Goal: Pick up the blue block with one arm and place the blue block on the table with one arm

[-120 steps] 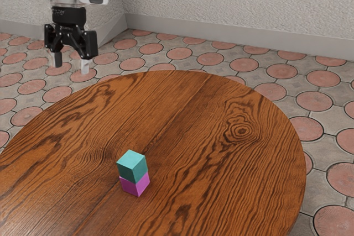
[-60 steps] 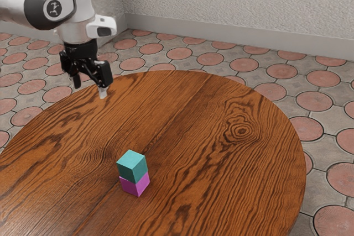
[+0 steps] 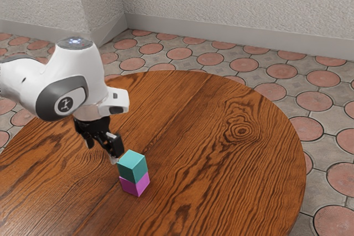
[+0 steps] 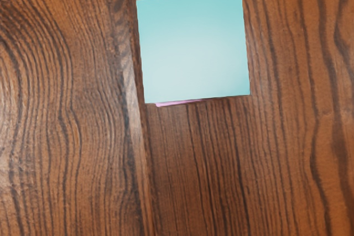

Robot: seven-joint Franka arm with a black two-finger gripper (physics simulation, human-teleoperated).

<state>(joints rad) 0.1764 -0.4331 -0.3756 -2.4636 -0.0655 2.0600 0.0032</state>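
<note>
– Lower and more toward the exterior view's right have come the arm (image 3: 83,75) and its hand (image 3: 102,152), while both blocks stay in same place.
– What is difficult to see?
– From above, the blue block (image 3: 133,162) hides the pink block (image 3: 135,185) almost fully; only a thin pink strip appears in the wrist view. Also the arm is cut off at the exterior view's left, and it covers part of the desk (image 3: 221,164). If a fingertip touches the blue block, I cannot tell.
– And what is around?
– The pink block stands between the blue block and the desk, so the blue one rests on top of it. Behind the desk are the tiled floor (image 3: 314,101) and a pale wall (image 3: 238,4).
– How is the hand?
– It points down, near the blue block, with its fingers standing wide apart.
</note>
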